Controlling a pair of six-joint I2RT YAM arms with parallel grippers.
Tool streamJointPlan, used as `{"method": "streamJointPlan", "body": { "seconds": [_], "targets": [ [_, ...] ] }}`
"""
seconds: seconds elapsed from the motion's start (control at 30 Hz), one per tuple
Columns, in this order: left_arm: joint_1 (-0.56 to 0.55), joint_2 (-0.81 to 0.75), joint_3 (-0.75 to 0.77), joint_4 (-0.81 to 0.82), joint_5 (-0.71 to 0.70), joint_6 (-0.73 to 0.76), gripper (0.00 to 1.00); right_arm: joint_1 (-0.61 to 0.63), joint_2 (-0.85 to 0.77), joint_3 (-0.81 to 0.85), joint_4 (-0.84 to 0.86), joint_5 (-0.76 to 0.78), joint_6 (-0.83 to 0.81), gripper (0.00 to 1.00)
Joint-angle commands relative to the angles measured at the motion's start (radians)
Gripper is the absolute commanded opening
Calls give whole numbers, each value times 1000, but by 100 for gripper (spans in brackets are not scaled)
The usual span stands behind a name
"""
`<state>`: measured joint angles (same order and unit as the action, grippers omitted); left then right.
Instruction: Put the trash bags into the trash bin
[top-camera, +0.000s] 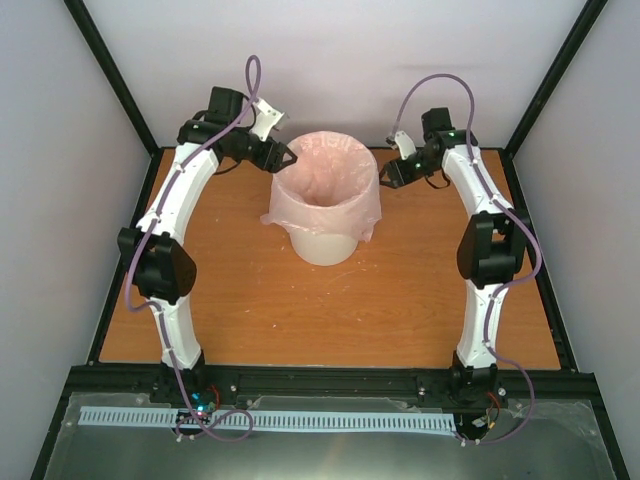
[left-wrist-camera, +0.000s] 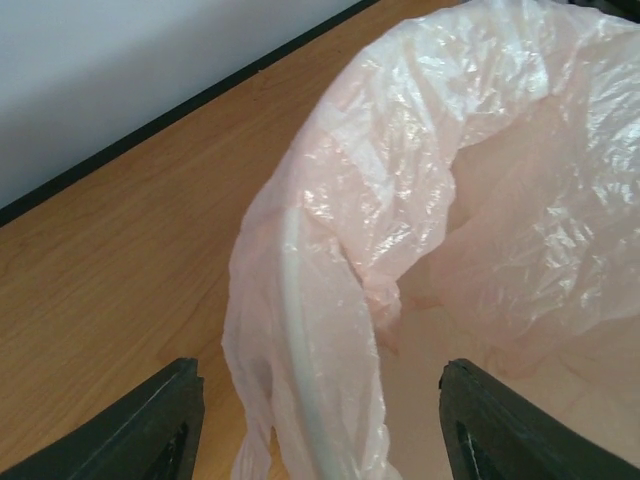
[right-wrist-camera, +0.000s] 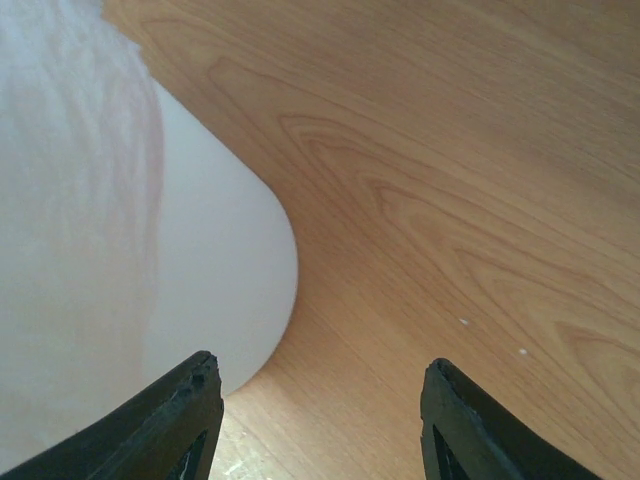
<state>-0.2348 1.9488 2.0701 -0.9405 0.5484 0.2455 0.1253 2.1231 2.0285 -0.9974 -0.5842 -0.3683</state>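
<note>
The pink trash bag (top-camera: 325, 180) already lines the white bin (top-camera: 322, 248) — left fingers (left-wrist-camera: 150, 430) and right fingers (right-wrist-camera: 165, 420) splayed, empty. Next, probably: smoothing the overhang evenly.

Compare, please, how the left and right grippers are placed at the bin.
The left gripper sits at the far-left side of the bin; the right gripper sits at its right side. The left gripper faces the bag folded over the rim, while the right gripper faces lower, at bare white wall and table. Both are open and hold nothing.
</note>
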Motion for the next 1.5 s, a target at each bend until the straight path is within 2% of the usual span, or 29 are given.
{"method": "streamJointPlan", "body": {
  "seconds": [0.0, 0.2, 0.53, 0.63, 0.77, 0.87, 1.0, 1.17, 1.27, 1.33, 1.47],
  "targets": [
    [2, -34, -16, -35, 72, 21, 64, 26, -11, 8, -20, -92, 9, 55],
    [2, -86, -79, -101, 157, 55, 62, 69, -85, -94, -41, -172, -7, 55],
    [2, -251, -274, -145, 165, 67, 61, 204, -304, -347, -39, -196, 35, 56],
    [2, -317, -353, -153, 138, 74, 67, 212, -352, -414, -44, -196, 34, 56],
    [3, -370, -378, -149, -18, 80, 82, 179, -386, -443, -72, -133, -8, 56],
    [8, -389, -323, -142, -96, 99, 83, 123, -404, -417, -84, -113, -18, 56],
    [-13, -442, -246, -124, -101, 185, 78, 44, -455, -356, -113, -49, -68, 58],
    [-39, -459, -170, -211, 61, 400, 70, 8, -550, -307, -152, 28, -163, 59],
    [-91, -389, -80, -311, 96, 430, 59, 7, -567, -256, -222, 33, -216, 59],
    [-150, -330, -30, -377, 82, 444, 57, 9, -570, -231, -259, 30, -233, 59],
    [-248, -269, -50, -414, 21, 441, 51, 8, -590, -259, -255, 28, -235, 59]
  ]
}}
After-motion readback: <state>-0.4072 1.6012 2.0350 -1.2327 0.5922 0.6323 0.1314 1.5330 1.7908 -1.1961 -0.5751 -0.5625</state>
